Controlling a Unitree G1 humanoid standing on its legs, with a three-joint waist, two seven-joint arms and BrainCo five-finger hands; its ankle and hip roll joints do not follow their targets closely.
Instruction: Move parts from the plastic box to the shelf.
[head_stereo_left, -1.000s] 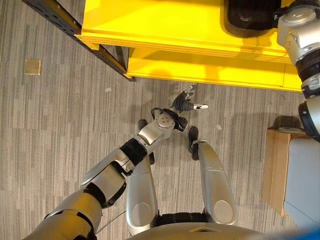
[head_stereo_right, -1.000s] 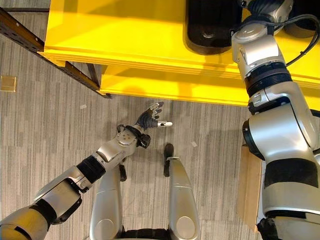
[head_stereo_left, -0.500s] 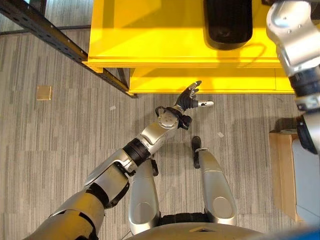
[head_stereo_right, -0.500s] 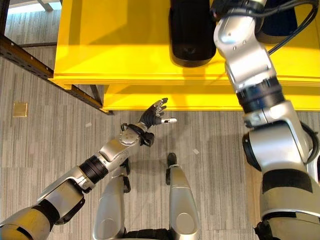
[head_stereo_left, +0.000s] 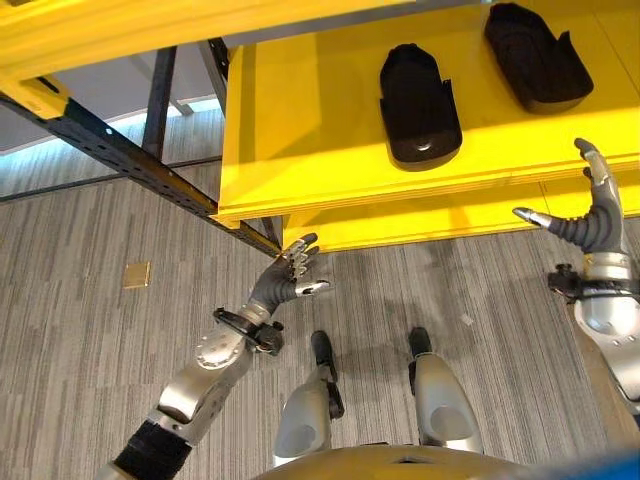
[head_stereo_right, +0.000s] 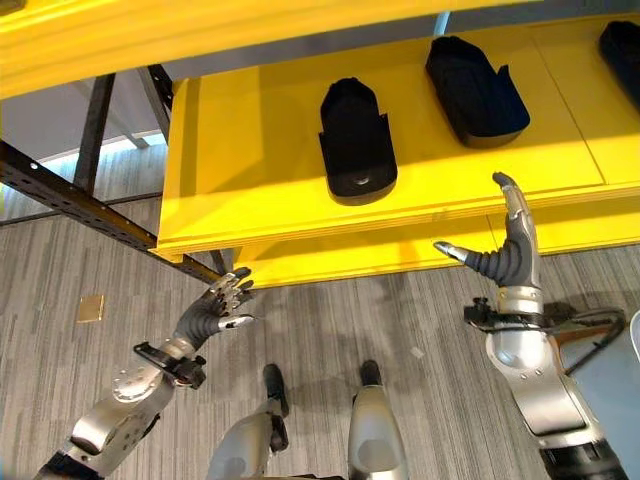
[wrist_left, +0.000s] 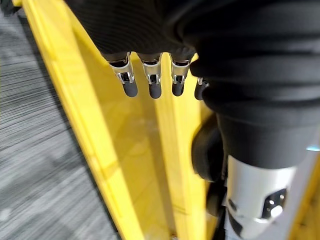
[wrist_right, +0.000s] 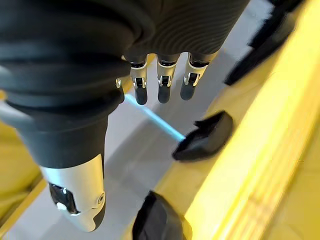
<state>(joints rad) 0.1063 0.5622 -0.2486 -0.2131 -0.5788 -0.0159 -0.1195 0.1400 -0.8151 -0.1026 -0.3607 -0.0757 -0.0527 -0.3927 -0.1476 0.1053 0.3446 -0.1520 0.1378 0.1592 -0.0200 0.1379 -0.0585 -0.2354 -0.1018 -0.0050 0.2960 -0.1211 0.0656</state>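
Two black moulded parts lie on the yellow shelf (head_stereo_left: 300, 110): one part (head_stereo_left: 418, 103) near the middle, another part (head_stereo_left: 535, 56) further right. A third dark part (head_stereo_right: 622, 40) peeks in at the right edge. My right hand (head_stereo_left: 592, 215) is raised in front of the shelf's front edge, open, fingers straight and thumb spread, holding nothing. My left hand (head_stereo_left: 285, 283) hangs lower, below the shelf's left corner, open and empty. The right wrist view has straight fingers (wrist_right: 161, 82) with two black parts (wrist_right: 205, 137) beyond them.
A black metal rack beam (head_stereo_left: 120, 150) runs diagonally at the left. A second yellow board (head_stereo_left: 450, 215) sits under the shelf. A small tan square (head_stereo_left: 136, 274) lies on the grey carpet. An upper yellow shelf (head_stereo_left: 150, 25) crosses the top.
The camera has tilted up, showing more shelf. My right hand has come back off the shelf, empty, leaving a black part there. The left hand stays open, low.
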